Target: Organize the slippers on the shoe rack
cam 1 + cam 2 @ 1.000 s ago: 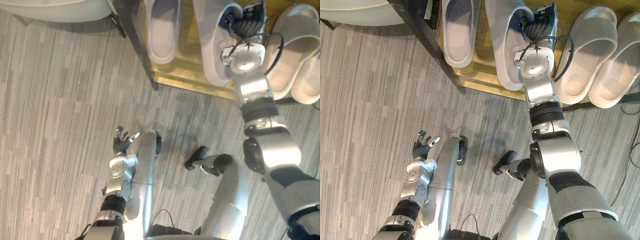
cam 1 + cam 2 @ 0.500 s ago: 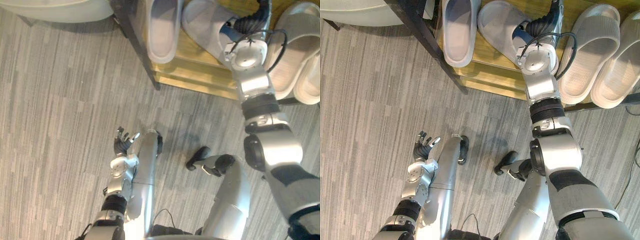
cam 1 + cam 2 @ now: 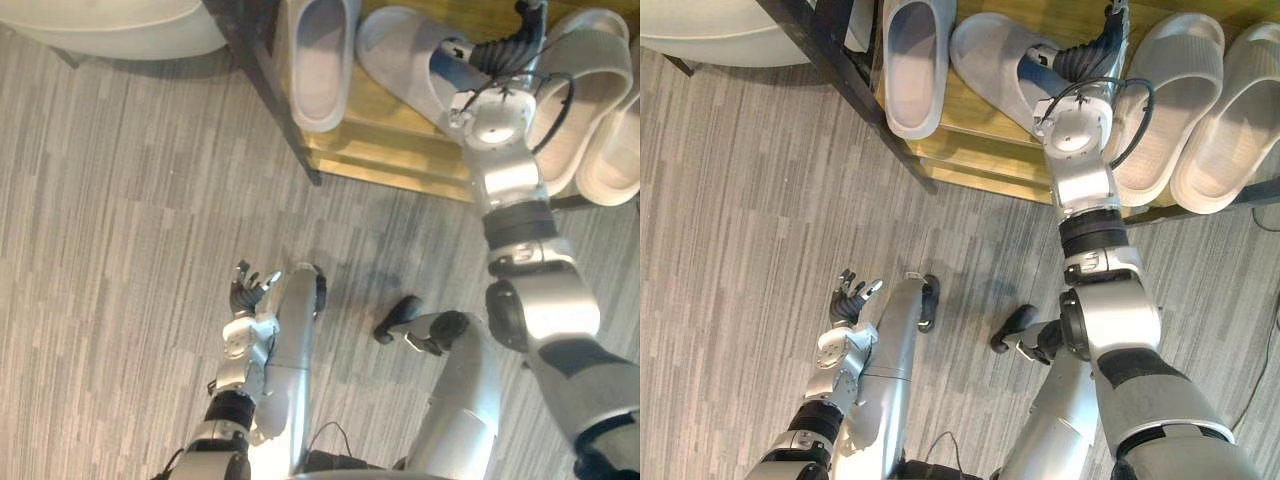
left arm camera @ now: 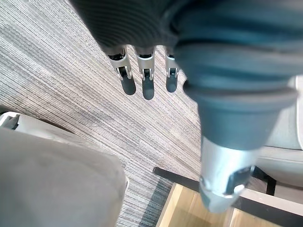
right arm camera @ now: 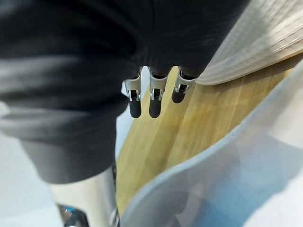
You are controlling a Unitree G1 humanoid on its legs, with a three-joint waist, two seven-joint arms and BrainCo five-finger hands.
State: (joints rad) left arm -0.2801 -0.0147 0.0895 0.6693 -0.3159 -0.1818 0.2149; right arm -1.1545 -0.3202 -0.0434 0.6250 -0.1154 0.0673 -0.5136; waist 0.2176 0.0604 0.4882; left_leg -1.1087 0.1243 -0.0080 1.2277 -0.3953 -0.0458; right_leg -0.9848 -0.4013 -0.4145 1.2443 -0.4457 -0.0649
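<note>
Two grey slippers lie on the wooden shoe rack [image 3: 970, 120]. One grey slipper [image 3: 912, 60] points straight back into the shelf. The other grey slipper [image 3: 995, 60] lies slanted beside it, its heel end under my right hand [image 3: 1090, 45]. In the right wrist view that hand's fingers [image 5: 151, 101] are straight over the bare wood [image 5: 189, 123], with the grey slipper's rim [image 5: 222, 184] just beside them and nothing held. A pair of beige slippers [image 3: 1170, 90] [image 3: 1230, 110] lies to the right. My left hand [image 3: 848, 300] hangs open over the floor, fingers [image 4: 144, 82] straight.
The rack's dark metal frame [image 3: 830, 50] runs slantwise at its left end. A white rounded object [image 3: 730, 30] stands on the floor left of the rack. Grey striped carpet [image 3: 740, 200] covers the ground in front.
The second grey slipper has swung from straight to slanted, its toe now toward the first slipper. My right hand has uncurled and moved deeper over the shelf. The left hand has stayed put.
</note>
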